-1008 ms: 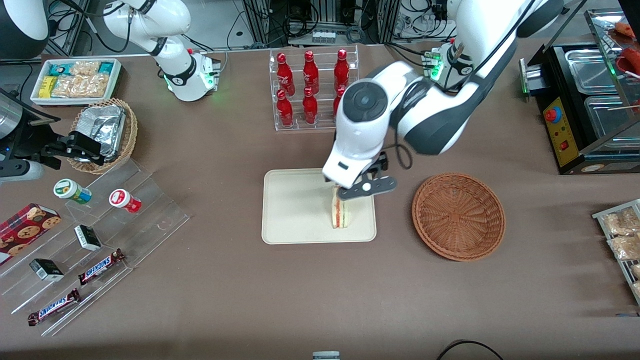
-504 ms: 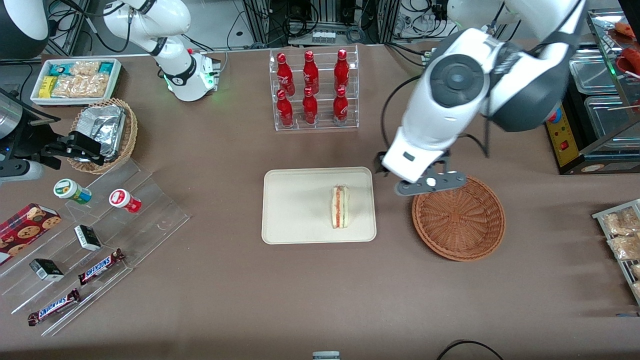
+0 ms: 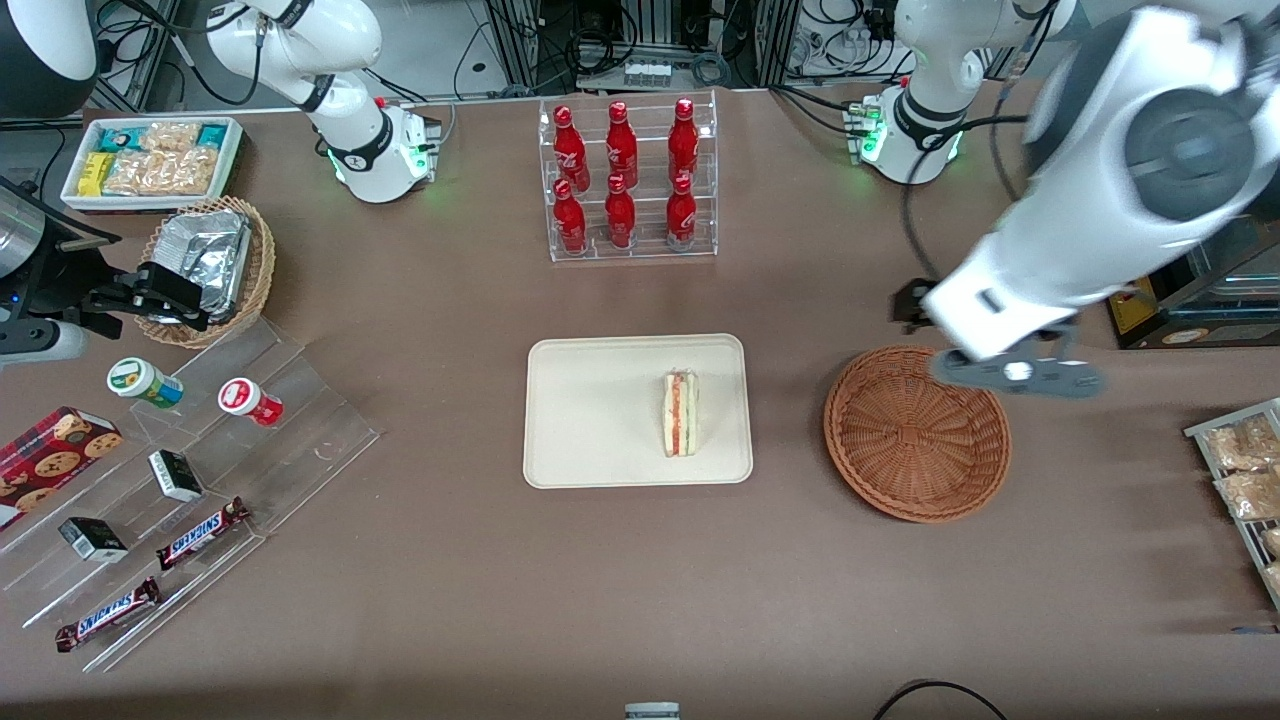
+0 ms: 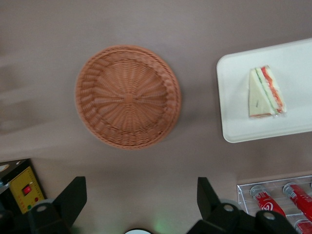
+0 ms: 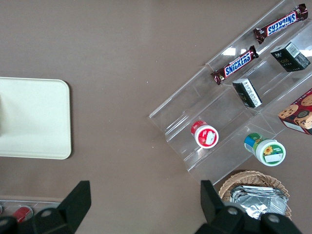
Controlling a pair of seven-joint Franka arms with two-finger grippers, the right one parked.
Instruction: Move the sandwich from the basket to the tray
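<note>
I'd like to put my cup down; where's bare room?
The basket is empty, gripper open above its rim. Half the tray beside the sandwich is bare. The snack rack is crowded.

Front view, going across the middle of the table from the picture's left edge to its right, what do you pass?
Tray → sandwich on the tray → basket → gripper, open, above the basket's rim.

- sandwich [image 3: 681, 414] on tray [image 3: 590, 440], at the tray's end nearest basket [image 3: 917, 432]
- basket beside tray, toward working arm's end of worktop [image 3: 500, 580], apart from it
- bottle rack [image 3: 628, 180] farther from front cam than tray
- pincer [image 3: 1010, 372] above basket rim, fingers spread wide
</note>
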